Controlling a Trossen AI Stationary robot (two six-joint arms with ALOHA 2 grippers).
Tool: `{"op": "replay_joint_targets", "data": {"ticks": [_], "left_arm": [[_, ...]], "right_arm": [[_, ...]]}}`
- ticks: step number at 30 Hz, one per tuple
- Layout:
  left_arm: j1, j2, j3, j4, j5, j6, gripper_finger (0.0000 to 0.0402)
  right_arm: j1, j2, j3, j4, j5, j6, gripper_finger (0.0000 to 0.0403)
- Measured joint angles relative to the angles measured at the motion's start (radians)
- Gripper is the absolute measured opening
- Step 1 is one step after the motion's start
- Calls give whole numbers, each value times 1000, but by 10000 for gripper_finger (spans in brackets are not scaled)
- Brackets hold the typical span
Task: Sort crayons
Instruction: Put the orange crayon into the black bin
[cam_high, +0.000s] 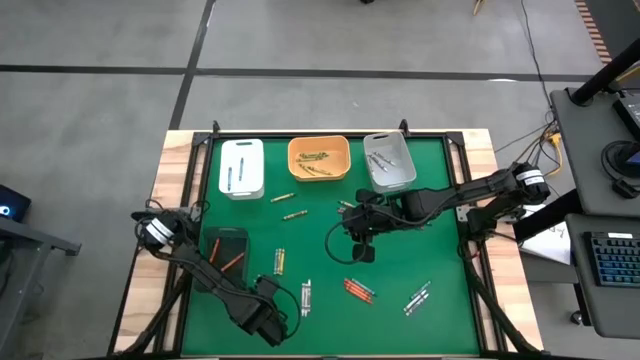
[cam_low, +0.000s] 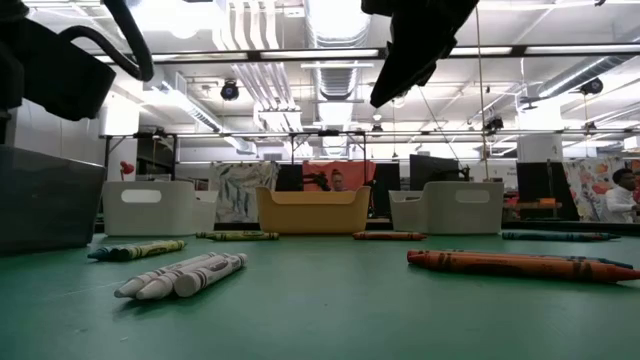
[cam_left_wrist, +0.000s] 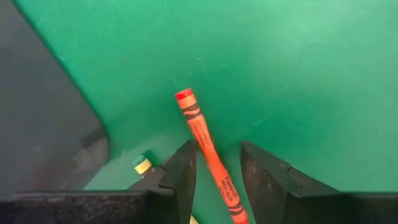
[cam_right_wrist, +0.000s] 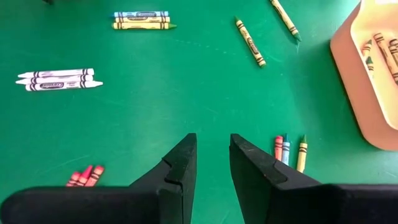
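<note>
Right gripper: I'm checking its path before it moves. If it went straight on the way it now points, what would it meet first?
Judging from the right wrist view, the right gripper points at bare green mat; no crayon lies directly ahead, though depth is uncertain.

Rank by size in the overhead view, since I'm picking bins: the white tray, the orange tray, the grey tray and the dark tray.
1. White tray
2. Dark tray, partly behind the left arm, so unsure
3. Orange tray and grey tray, about alike

Matt green table mat (cam_high: 330, 250); paper-wrapped crayons (cam_low: 180, 276); smooth plastic trays (cam_high: 318, 160); bare wood table edge (cam_high: 170, 170).
</note>
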Motion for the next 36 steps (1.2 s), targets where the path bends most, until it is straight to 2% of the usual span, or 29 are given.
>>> {"op": "replay_joint_targets", "data": {"ticks": [8, 14, 20, 24, 31, 36], "left_arm": [[0, 7, 0, 24, -16, 18, 60], [0, 7, 0, 34, -18, 18, 9], [0, -16, 29, 48, -22, 66, 3], [2, -52, 83, -38, -45, 103, 2], [6, -97, 193, -334, -123, 127, 1], [6, -171, 201, -427, -205, 124, 0]], "right_arm": [[0, 0, 0, 1, 1, 0, 81], [0, 0, 0, 1, 1, -3, 83], [0, 0, 0, 0, 0, -14, 77], [0, 0, 0, 0, 0, -15, 81], [0, 0, -2, -1, 0, -16, 81], [0, 0, -4, -1, 0, -16, 75]]}}
